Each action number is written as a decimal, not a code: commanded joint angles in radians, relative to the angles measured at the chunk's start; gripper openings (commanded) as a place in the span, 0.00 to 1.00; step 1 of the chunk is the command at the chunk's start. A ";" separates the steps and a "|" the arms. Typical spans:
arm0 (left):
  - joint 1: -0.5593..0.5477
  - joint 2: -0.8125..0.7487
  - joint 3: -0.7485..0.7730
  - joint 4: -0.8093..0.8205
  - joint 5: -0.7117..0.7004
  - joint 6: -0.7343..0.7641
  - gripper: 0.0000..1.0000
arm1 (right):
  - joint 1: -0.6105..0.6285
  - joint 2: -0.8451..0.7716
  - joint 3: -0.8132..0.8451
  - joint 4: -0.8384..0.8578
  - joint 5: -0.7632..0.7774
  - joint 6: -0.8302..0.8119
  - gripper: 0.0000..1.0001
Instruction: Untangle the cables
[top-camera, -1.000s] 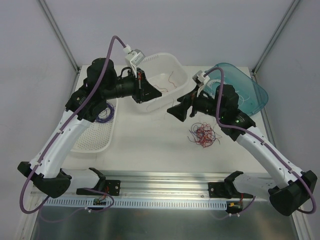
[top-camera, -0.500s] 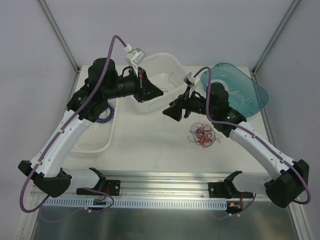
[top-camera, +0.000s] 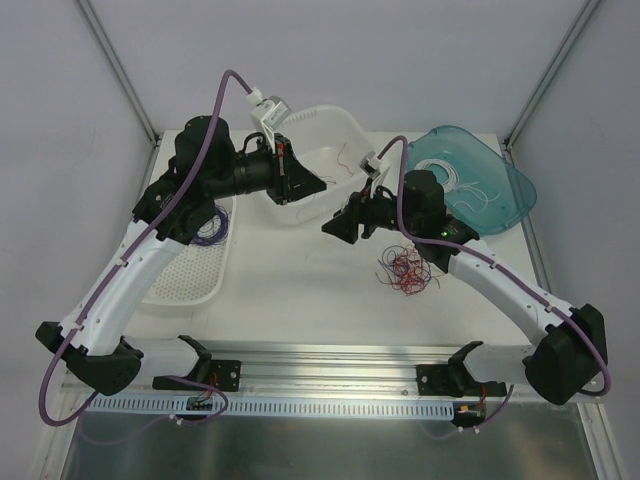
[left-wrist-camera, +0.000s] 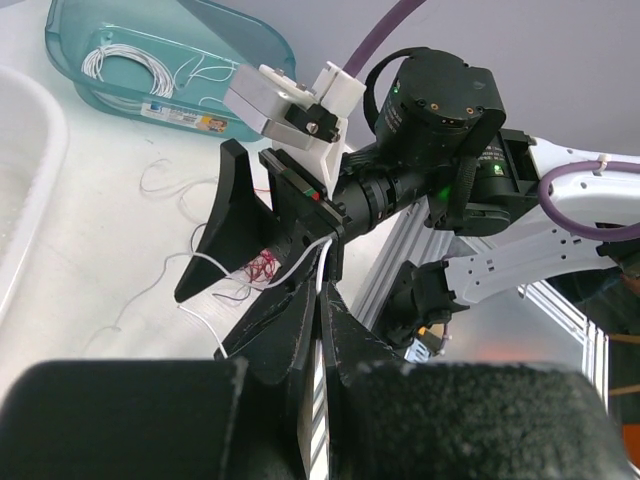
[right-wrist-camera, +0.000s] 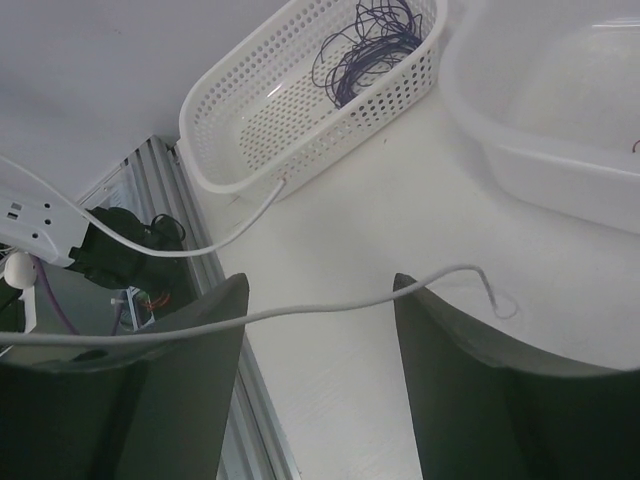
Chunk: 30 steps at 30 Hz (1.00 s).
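The left claw (left-wrist-camera: 322, 262), over the near edge of the white tub (top-camera: 345, 125), is clenched on a white cable (right-wrist-camera: 330, 304) and holds it up off the table. The right claw (right-wrist-camera: 320, 330), just in front of the tub, has its jaws apart around that cable, likely to grab and pull it straight. The red tangle (top-camera: 405, 268) waits near the tub's right side, and purple cables (top-camera: 208, 225) lie in the basket (top-camera: 185, 285) left of it
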 joint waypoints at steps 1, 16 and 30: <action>-0.012 -0.030 0.016 0.057 -0.008 -0.020 0.00 | 0.007 -0.024 0.008 0.071 0.041 -0.006 0.64; -0.010 0.002 0.036 0.057 -0.067 -0.074 0.00 | 0.039 -0.146 -0.019 0.056 0.238 -0.089 0.70; -0.010 0.017 0.047 0.057 -0.048 -0.104 0.00 | 0.065 -0.176 0.057 0.076 0.209 -0.109 0.64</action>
